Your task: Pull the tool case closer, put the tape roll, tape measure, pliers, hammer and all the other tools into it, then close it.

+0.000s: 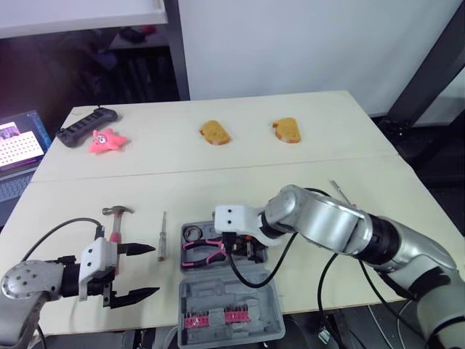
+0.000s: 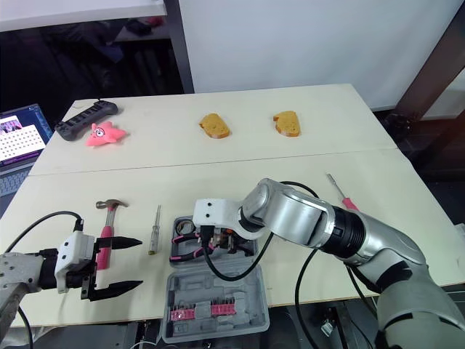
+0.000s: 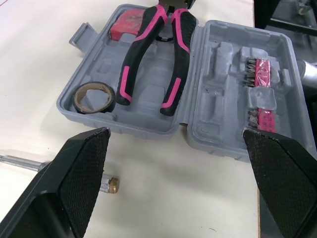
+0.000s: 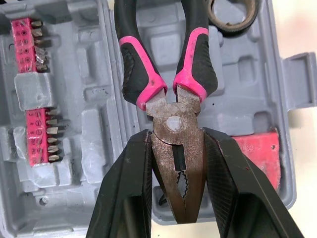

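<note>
The grey tool case (image 1: 251, 285) lies open near the table's front edge. In its tray lie the tape roll (image 3: 92, 97), a red tape measure (image 4: 260, 151) and the pink-and-black pliers (image 1: 203, 251). My right gripper (image 4: 177, 134) is shut on the pliers' metal head, and the handles reach across the tray. My left gripper (image 1: 138, 273) hangs open to the left of the case, holding nothing. The hammer (image 1: 116, 218) lies just beyond it. A thin screwdriver (image 1: 163, 233) lies between hammer and case. Another screwdriver with a pink handle (image 2: 340, 193) lies to the right.
Rows of pink bits (image 1: 211, 318) sit in the case lid. At the far side are a black power strip (image 1: 87, 125), a pink toy (image 1: 107, 142) and two bread pieces (image 1: 215, 132) (image 1: 287, 129). A laptop (image 1: 18, 145) stands off the table's left.
</note>
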{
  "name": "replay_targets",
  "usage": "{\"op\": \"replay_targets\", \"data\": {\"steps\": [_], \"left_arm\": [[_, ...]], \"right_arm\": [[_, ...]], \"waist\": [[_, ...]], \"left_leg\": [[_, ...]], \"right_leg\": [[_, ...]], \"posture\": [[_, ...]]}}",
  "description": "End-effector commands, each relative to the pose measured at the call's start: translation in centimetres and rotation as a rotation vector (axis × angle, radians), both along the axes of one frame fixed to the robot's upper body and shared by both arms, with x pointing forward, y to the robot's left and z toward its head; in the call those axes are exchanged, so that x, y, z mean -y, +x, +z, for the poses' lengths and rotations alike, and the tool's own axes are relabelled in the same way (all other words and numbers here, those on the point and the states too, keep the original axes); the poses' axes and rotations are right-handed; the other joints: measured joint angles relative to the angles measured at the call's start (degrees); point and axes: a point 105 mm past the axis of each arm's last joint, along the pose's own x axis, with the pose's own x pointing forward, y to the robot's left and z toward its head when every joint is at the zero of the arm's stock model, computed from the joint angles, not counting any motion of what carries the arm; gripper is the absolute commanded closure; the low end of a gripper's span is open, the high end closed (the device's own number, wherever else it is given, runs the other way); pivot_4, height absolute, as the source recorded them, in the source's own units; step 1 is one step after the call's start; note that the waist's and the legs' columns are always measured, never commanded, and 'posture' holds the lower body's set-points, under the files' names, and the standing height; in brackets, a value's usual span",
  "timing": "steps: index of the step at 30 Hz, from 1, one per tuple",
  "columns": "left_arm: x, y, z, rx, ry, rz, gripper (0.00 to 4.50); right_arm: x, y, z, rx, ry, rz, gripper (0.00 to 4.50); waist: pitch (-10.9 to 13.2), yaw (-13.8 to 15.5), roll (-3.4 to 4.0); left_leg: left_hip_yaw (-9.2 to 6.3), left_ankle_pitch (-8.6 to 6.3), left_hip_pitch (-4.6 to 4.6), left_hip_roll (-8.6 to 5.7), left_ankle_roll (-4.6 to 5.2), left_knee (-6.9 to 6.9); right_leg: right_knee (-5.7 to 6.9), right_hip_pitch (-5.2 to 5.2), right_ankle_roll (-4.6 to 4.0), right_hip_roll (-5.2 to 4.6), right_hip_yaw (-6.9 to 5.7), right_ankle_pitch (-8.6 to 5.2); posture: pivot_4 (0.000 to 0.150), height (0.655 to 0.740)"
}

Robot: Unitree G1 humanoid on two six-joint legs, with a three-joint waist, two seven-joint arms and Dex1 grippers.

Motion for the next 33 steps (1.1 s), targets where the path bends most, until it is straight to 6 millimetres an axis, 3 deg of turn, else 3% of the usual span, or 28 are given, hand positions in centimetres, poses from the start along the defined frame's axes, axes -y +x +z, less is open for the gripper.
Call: {"op": "replay_targets", "data": {"steps": [1,16,28,33], "left_arm": [[0.0,0.4,1.1,0.053,0.005,-0.005,0.00],[0.4,0.4,1.1,0.053,0.002,-0.003,0.00],[0.3,0.3,1.2,0.054,0.007,0.004,0.00],[0.4,0.5,1.2,0.054,0.008,0.004,0.00]], "right_arm": [[-0.6,-0.3,0.6,0.036,0.013,0.036,3.53],[-1.6,0.4,-2.5,0.001,-0.015,0.006,3.53],[-2.3,0.1,-2.9,-0.020,0.020,0.000,3.53],[-2.2,0.3,-2.9,-0.019,0.045,-0.014,1.15]], "waist": [[0.00,0.00,0.00],[0.00,-0.08,0.00],[-0.01,-0.29,0.00],[-0.01,-0.19,0.01]], "left_leg": [[0.00,0.00,0.00,0.00,0.00,0.00],[0.00,0.00,0.00,0.00,-0.01,0.05],[0.00,0.03,0.01,0.04,-0.05,0.05],[0.00,0.03,0.01,0.04,-0.05,0.05]], "right_leg": [[0.00,0.00,0.00,0.00,0.00,0.00],[0.04,0.00,0.00,0.01,0.00,0.00],[0.07,-0.02,0.00,0.06,0.01,0.00],[0.08,-0.03,-0.01,0.05,0.01,0.00]], "posture": [[0.150,0.7219],[0.150,0.7219],[0.150,0.7219],[0.150,0.7219]]}}
